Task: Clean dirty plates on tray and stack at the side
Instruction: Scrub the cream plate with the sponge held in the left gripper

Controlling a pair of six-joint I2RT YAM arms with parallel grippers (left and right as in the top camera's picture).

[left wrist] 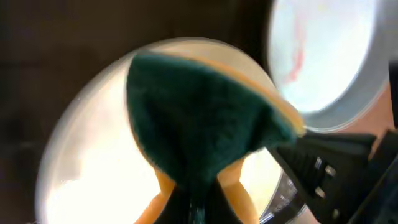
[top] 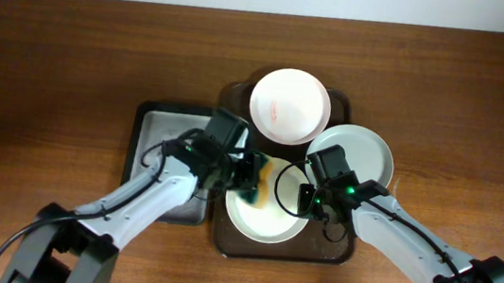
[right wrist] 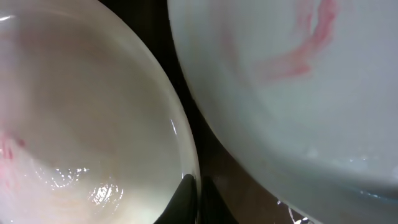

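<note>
The dark brown tray (top: 333, 250) holds three plates: a white plate (top: 286, 105) with a faint red smear at the back, a mint green plate (top: 358, 150) at the right, and a white plate (top: 262, 217) at the front. My left gripper (top: 250, 177) is shut on a green and yellow sponge (left wrist: 205, 112) and holds it over the front white plate (left wrist: 93, 162). My right gripper (right wrist: 194, 186) is shut on that plate's right rim (right wrist: 180, 143). The mint plate (right wrist: 298, 81) shows a red smear.
A smaller black, grey-lined tray (top: 159, 140) lies left of the brown tray, under my left arm. The right gripper's black body (left wrist: 336, 168) sits close beside the sponge. Bare wooden table (top: 48, 90) extends on both sides.
</note>
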